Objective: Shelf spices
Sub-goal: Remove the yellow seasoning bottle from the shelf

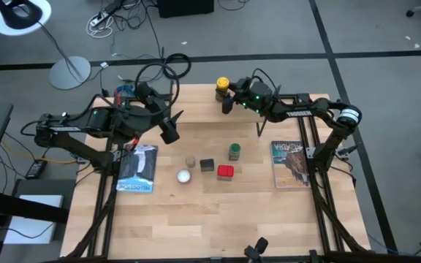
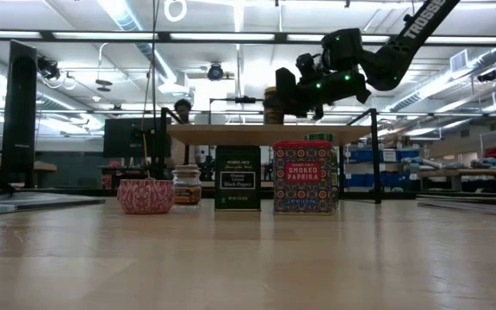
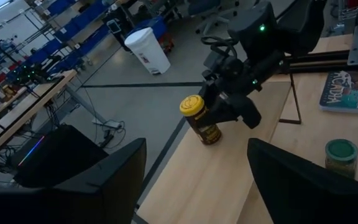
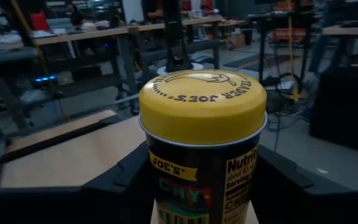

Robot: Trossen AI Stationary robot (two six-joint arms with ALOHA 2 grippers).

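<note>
The yellow jar [image 1: 222, 88] stands upright about midway along the shelf [image 2: 231, 133], a light plank on black legs. My right gripper [image 1: 230, 97] reaches it from the right, with a finger on each side of it [image 4: 204, 143]. My left gripper [image 1: 172, 128] hangs open and empty above the table's left half, facing the jar [image 3: 201, 118]. The green-capped jar [image 1: 234, 151], black tin [image 1: 207, 165], red tin [image 1: 225, 172] and small brownish jar [image 1: 191, 161] stand on the table in front of the shelf. My right gripper has the yellow jar's body [image 4: 166, 180] below the cap, between its two fingers [image 4: 126, 183], one against each side. The fingers come in level from the table's right. The jar stands upright with its base on the shelf plank [image 2: 274, 123].
A book [image 1: 137, 169] lies at the table's left and another [image 1: 292, 164] at its right. A small round patterned thing [image 2: 145, 195] sits left of the brownish jar [image 2: 186, 184]. The shelf's black legs [image 1: 260, 130] stand near the green-capped jar.
</note>
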